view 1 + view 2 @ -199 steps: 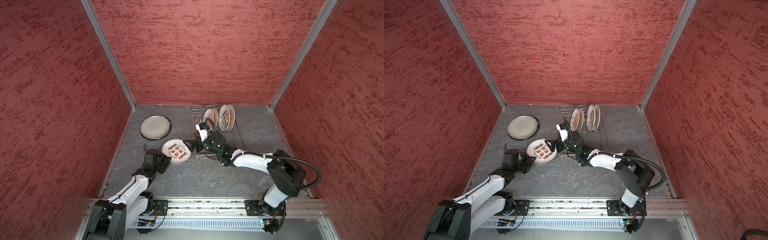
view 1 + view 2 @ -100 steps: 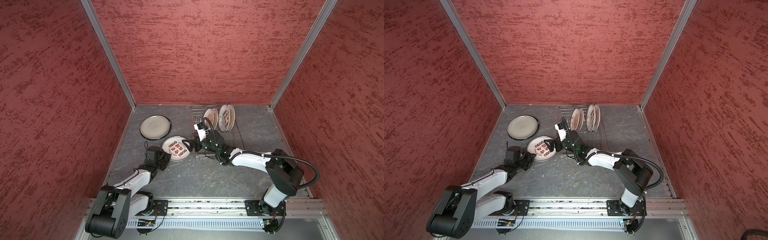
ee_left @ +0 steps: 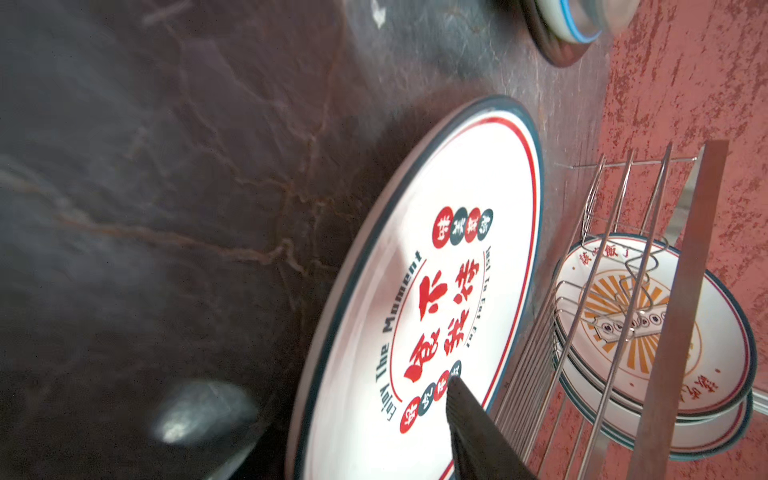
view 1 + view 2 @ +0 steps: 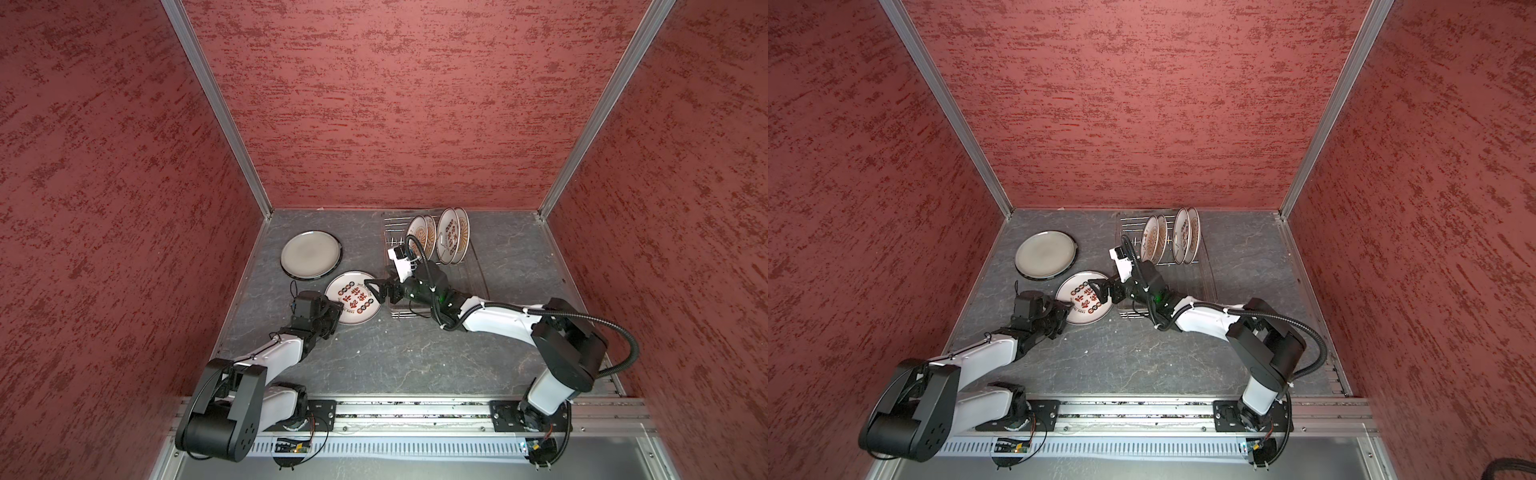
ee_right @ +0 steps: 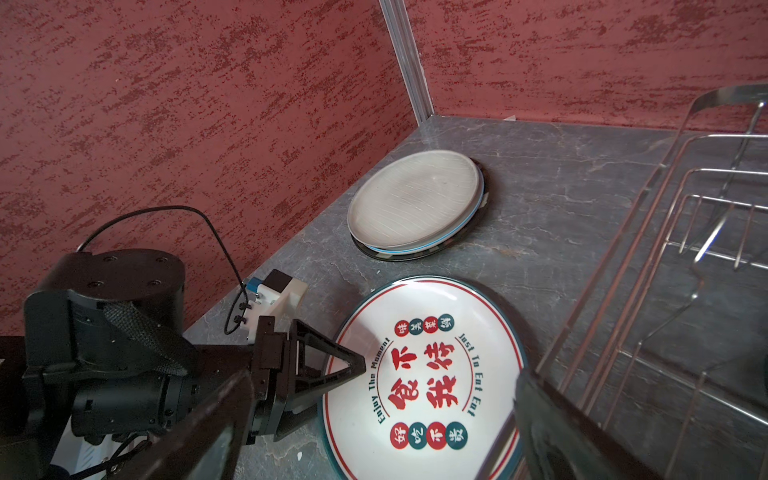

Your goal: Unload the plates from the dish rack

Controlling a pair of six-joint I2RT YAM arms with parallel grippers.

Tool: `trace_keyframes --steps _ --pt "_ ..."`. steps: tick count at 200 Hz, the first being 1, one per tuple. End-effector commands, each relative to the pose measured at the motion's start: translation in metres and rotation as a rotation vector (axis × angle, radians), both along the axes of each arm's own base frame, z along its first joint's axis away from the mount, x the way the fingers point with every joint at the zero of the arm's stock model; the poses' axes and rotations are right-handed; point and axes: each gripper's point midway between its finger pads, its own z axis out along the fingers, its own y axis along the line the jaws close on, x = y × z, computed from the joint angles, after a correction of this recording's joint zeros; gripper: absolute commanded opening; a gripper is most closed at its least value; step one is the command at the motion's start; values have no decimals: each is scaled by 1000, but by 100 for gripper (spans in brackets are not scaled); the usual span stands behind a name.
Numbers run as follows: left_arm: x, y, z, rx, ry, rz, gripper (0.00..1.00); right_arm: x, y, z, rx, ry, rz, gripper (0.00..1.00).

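Right now my left claw sits half open astride the near rim of the round white plate with red characters, one finger over its face and the other out on the dark grey marbled desk, gripping nothing. The plate looks to lie flat on the desk, between the plain grey round plate, which tops a small stack, and the near corner of the silver wire dish rack. My right claw hangs high above the plate's opposite side, spread wide and empty. Four white plates stand on edge in two pairs at the far end of the rack, so I judge the unloading well short of done. The worry is the way out: if I pull my left claw back low, the outer finger could hook the rim and drag the plate, or tip it up. A sideways shove could knock it against the grey stack or the rack wires, both just beside it. My right claw, this high, should clear the rim on turning toward the rack. Each pair there leans together, so taking one plate may topple its partner.
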Motion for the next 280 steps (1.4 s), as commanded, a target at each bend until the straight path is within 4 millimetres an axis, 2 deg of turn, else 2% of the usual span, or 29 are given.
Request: trace_keyframes --steps 1,33,66,93,129,157,190,209,231,236,248,280 --pt "-3 12 0 42 3 46 61 2 3 12 7 -35 -11 98" --pt "-10 23 1 68 5 100 86 2 3 9 5 -32 -14 98" --pt "-15 32 7 92 -24 140 100 1 2 13 13 -37 -16 98" --pt "-15 36 22 118 -122 132 99 -2 -7 24 45 -62 -35 99" --pt "-15 26 57 127 -339 44 99 9 -40 37 96 -80 -211 99" --pt "-23 8 96 139 -534 -74 99 10 -59 48 152 -117 -263 99" --pt "-41 -29 139 150 -800 -288 100 23 -82 47 156 -71 -373 99" --pt "-51 -44 149 154 -877 -370 99 29 -92 43 138 -40 -420 99" --pt "-55 -53 154 181 -936 -419 99 33 -108 36 94 -55 -486 99" --pt "-56 -55 155 185 -943 -427 99 32 -115 47 107 -79 -502 99" --pt "-57 -58 156 188 -954 -444 99 35 -131 50 92 -112 -551 99" --pt "-59 -68 157 171 -966 -488 99 62 -184 55 72 -132 -692 94"
